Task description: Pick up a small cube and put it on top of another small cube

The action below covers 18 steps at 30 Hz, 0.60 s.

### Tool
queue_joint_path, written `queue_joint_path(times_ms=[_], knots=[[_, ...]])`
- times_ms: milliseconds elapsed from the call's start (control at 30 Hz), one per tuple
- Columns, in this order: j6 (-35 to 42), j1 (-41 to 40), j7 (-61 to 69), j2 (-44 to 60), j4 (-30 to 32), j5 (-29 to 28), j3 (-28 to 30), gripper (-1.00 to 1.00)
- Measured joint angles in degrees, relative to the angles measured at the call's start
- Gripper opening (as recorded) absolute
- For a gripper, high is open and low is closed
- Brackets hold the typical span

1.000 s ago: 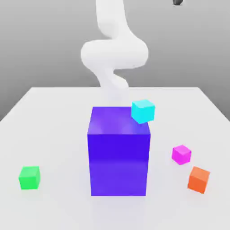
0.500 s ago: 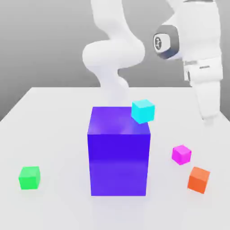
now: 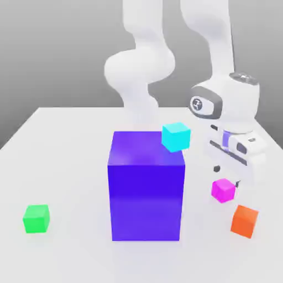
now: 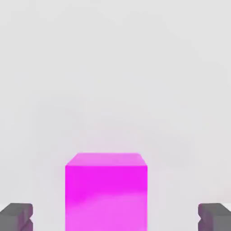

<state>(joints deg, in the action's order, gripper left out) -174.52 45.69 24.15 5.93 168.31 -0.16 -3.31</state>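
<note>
The arm's gripper (image 3: 227,176) hangs directly above the magenta cube (image 3: 223,190), pointing down at the table (image 3: 66,143). In the hand view the fingertips (image 4: 17,216) stand spread wide on either side of the magenta cube (image 4: 106,191), with clear gaps between each pad and the cube's faces, so nothing is held. That spread looks deliberate: the jaws straddle the cube so it sits centred between them, and a descent followed by a squeeze should catch it squarely on two opposite faces.

Taking the big blue block (image 3: 146,185) as the landmark, the magenta cube rests on the table to the block's side toward the exterior view's right, near it but not touching. The orange cube (image 3: 245,220) sits just beyond the magenta one, further from the block and nearer the camera. It stands close enough that a sideways slip of the fingers could nudge it. The cyan cube (image 3: 176,136) appears at the block's upper corner on that same side; whether it rests on the block or behind it cannot be told.

The green cube (image 3: 36,218), the place to stack, lies well apart on the block's opposite side. The block stands between the two, so the carry will likely need to pass over or around it.
</note>
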Motion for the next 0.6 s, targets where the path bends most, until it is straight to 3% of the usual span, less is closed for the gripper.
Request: queue_joint_path(times_ms=[167,200,433,600], knots=[[-6.06,2.81,-0.71,7.28,-1.05,-0.52,2.73,0.00],[-6.88,3.09,-0.89,8.28,-1.16,-0.67,3.00,-1.00],[-6.82,3.14,-0.99,8.32,-1.17,-0.79,3.07,-1.00],[-1.56,1.13,0.06,2.01,-0.34,0.11,1.07,-1.00]])
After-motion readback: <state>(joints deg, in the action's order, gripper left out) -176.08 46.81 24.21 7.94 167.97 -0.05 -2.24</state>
